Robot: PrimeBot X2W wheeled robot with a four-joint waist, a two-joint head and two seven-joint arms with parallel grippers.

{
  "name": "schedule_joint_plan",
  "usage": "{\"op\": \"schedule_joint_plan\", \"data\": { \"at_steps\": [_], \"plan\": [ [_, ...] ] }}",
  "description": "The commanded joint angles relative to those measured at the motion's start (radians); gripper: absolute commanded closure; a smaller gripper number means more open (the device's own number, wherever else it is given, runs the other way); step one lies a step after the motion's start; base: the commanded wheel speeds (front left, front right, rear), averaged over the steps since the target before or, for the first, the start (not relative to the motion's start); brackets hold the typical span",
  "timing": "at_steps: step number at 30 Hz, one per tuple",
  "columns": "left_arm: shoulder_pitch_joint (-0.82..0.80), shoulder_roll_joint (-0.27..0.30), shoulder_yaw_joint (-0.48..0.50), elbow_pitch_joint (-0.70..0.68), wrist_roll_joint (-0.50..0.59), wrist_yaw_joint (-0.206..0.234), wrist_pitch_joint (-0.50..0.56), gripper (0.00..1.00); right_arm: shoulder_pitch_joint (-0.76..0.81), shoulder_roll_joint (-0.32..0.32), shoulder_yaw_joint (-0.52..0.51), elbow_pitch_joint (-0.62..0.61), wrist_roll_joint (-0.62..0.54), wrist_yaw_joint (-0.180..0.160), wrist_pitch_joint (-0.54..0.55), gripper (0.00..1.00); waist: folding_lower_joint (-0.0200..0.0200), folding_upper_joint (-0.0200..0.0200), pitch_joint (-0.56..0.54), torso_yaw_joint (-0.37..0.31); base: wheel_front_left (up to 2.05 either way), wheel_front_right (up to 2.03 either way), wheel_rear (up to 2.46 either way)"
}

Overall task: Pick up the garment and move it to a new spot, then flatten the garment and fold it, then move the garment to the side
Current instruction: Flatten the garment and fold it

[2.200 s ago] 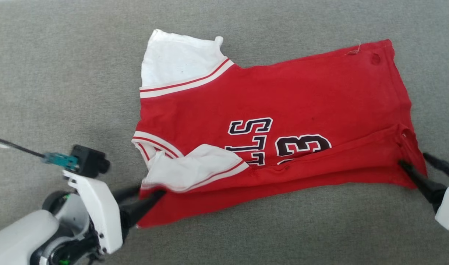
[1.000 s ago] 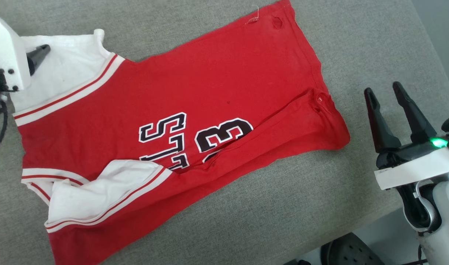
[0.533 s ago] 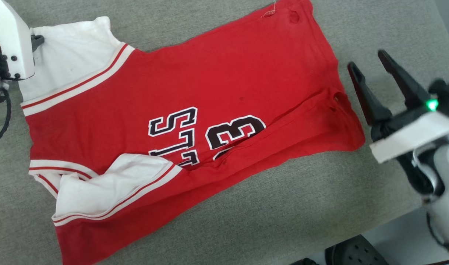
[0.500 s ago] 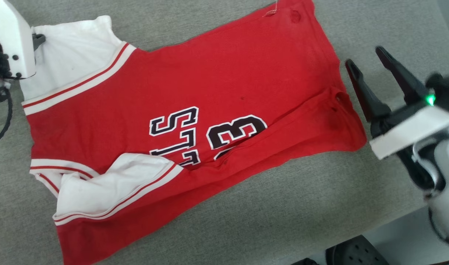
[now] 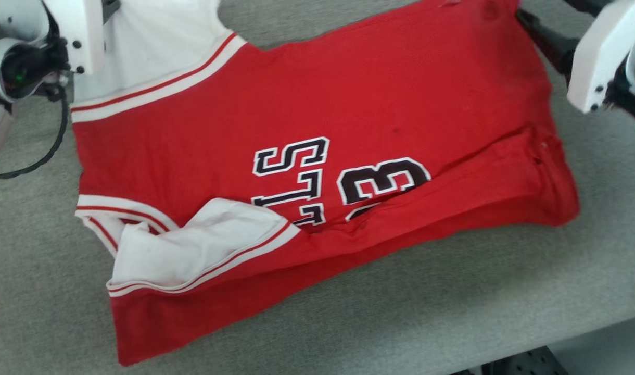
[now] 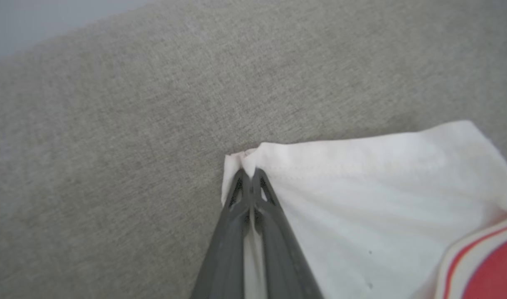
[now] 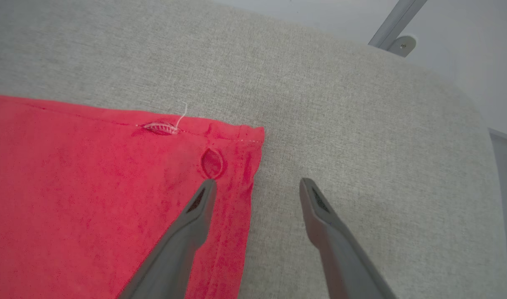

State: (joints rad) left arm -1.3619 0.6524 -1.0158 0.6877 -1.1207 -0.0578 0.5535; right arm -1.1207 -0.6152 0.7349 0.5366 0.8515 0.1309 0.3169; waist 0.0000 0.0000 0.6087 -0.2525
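The red jersey-style shirt with white short sleeves and black white-outlined lettering lies on the grey fabric-covered bench. Its long axis runs across the robot's front, with the sleeves to the left and the hem to the right. Its near long edge is turned over onto the chest (the near white sleeve lies on top of that fold).

The left hand is clenched on the far white sleeve's outer corner, with cloth pinched at its tips. The right hand is released, jaws spread wide astride the far hem corner. One finger is over red cloth by a small hole, the other over bare bench.

The coming move, as I judge it, turns on that straddle. The hem edge lies between the fingers, so the right hand need only drop and close to match the left, and both far corners can then be drawn toward the near edge.
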Motion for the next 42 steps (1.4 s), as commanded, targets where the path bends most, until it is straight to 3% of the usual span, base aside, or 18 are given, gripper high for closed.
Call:
{"op": "schedule_joint_plan", "data": {
  "at_steps": [1, 8, 9, 11, 12, 21, 27, 35, 42],
  "plan": [
    [0.041, -0.040, -0.033, 0.009, 0.006, -0.008, 0.003, 1.00, -0.027, 0.007, 0.014, 0.024, 0.027, 0.000, 0.023, 0.00, 0.0000, 0.0000, 0.019, 0.021, 0.00, 0.00, 0.00],
    [0.035, -0.092, -0.034, 0.022, 0.007, -0.022, -0.030, 1.00, -0.133, 0.019, 0.117, 0.141, 0.111, 0.000, 0.124, 0.00, 0.0000, 0.0000, 0.041, 0.064, 0.00, 0.00, 0.00],
    [0.036, -0.098, -0.034, 0.025, 0.005, -0.026, -0.035, 1.00, -0.140, 0.017, 0.127, 0.151, 0.118, 0.000, 0.117, 0.19, 0.0000, 0.0000, 0.041, 0.069, 0.00, 0.00, 0.00],
    [0.041, -0.108, -0.026, 0.029, -0.006, -0.033, -0.054, 1.00, -0.147, 0.018, 0.140, 0.162, 0.144, 0.000, 0.103, 0.83, 0.0000, 0.0000, 0.038, 0.078, 0.00, 0.00, 0.00],
    [0.044, -0.112, -0.021, 0.031, -0.012, -0.037, -0.063, 1.00, -0.149, 0.018, 0.143, 0.162, 0.161, 0.000, 0.091, 1.00, 0.0000, 0.0000, 0.034, 0.081, 0.00, 0.00, 0.00],
    [0.074, -0.129, 0.034, 0.023, -0.063, -0.063, -0.194, 1.00, -0.130, -0.034, 0.195, 0.149, 0.233, 0.000, -0.008, 1.00, 0.0000, 0.0000, -0.043, 0.116, 0.00, 0.00, 0.00],
    [0.173, -0.118, 0.061, -0.090, -0.113, -0.073, -0.318, 1.00, -0.056, -0.135, 0.244, 0.050, 0.264, 0.000, -0.114, 1.00, 0.0000, 0.0000, -0.142, 0.171, 0.00, 0.00, 0.00],
    [0.397, -0.016, 0.051, -0.389, -0.158, -0.073, -0.443, 1.00, 0.131, -0.285, 0.269, -0.096, 0.315, 0.000, -0.224, 1.00, 0.0000, 0.0000, -0.229, 0.226, 0.00, 0.00, 0.00],
    [0.655, 0.135, 0.065, -0.674, -0.181, 0.012, -0.583, 1.00, 0.326, -0.387, 0.244, -0.184, 0.352, 0.000, -0.309, 1.00, 0.0000, 0.0000, -0.250, 0.230, 0.00, 0.00, 0.00]
  ]
}}
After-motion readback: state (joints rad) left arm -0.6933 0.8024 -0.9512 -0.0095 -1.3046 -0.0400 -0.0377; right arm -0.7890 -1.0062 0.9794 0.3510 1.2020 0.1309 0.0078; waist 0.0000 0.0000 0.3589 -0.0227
